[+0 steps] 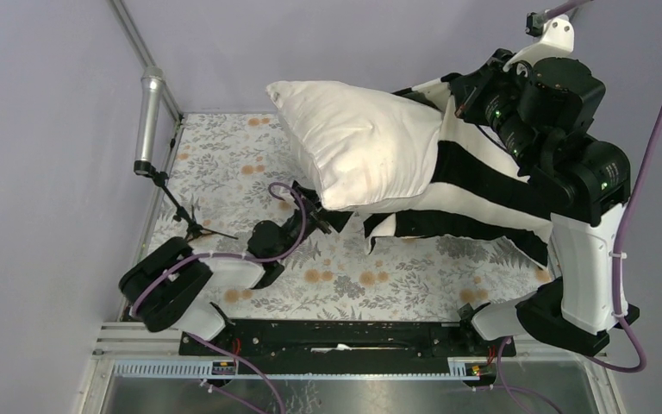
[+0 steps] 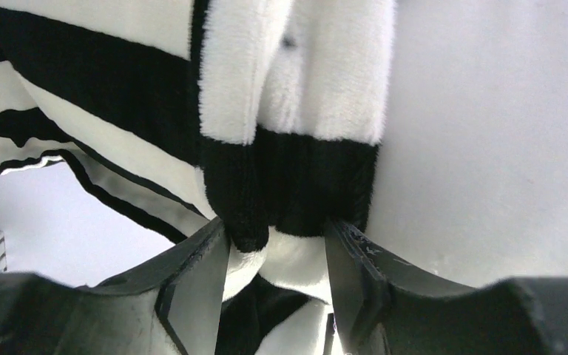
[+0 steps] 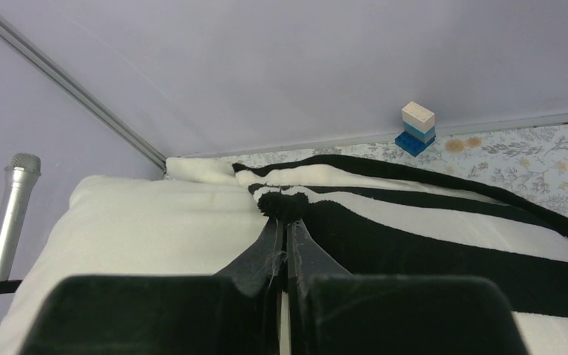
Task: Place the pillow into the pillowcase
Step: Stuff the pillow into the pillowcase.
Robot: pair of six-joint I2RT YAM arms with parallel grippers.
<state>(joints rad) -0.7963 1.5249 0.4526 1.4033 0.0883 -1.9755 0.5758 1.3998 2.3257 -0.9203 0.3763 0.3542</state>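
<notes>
The cream pillow (image 1: pixel 353 142) lies over the far middle of the floral table covering (image 1: pixel 224 172), its right end tucked into the mouth of the black-and-white striped pillowcase (image 1: pixel 483 185) and its left part out in the open. The right gripper (image 3: pixel 287 225) is pinched tight on a bunch of the pillowcase's black hem, holding it up above the pillow. The left gripper (image 2: pixel 277 237) sits below the pillow's near edge with a fold of striped cloth between its half-parted fingers (image 2: pixel 196 285); I cannot tell whether they press it. A silver microphone (image 1: pixel 149 116) stands at the left edge, and a small stack of toy bricks (image 3: pixel 416 127) sits at the far wall
</notes>
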